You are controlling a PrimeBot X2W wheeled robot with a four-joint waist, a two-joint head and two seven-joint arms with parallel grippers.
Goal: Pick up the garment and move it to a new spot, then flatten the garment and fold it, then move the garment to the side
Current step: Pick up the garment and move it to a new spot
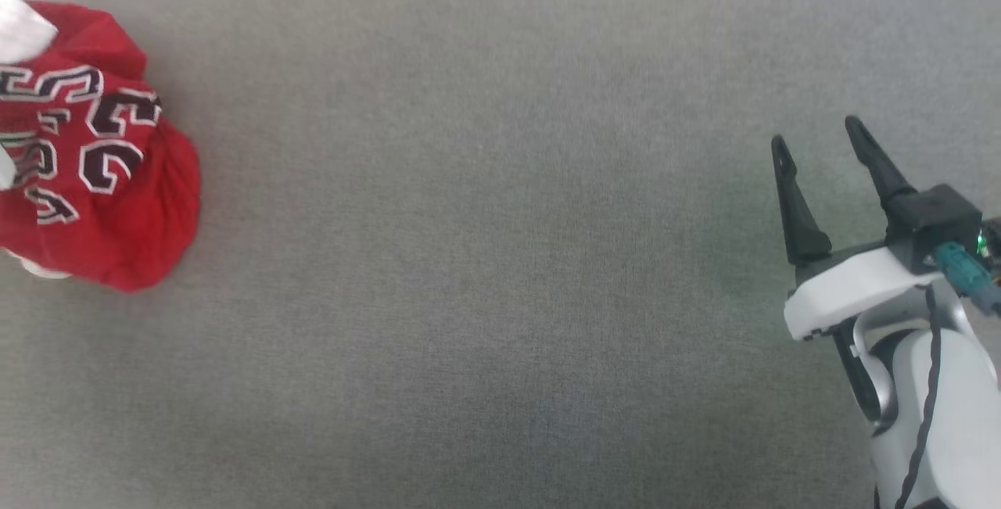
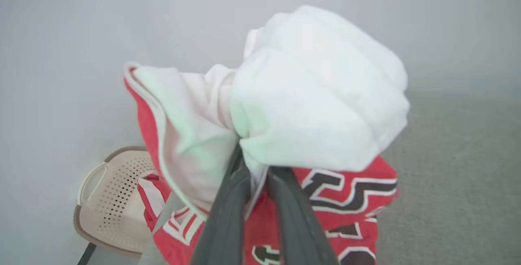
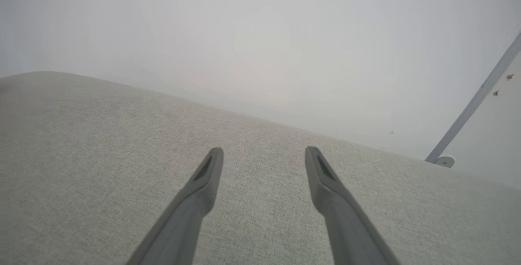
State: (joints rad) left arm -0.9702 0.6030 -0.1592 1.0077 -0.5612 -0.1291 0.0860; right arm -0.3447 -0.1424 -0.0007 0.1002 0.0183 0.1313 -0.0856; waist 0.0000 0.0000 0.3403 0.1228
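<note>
Jersey (image 1: 102, 157) is bunched at the frame's left edge, clamped by its white sleeve in your left tool (image 2: 256, 165). Your right tool (image 1: 816, 132) gapes wide and empty, well apart at right.

Left fingers (image 2: 228, 216) nearly together, right fingers (image 1: 794, 204) wide apart.

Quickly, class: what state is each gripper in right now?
Left gripper: shut on the garment.
Right gripper: open, holding nothing.
</note>
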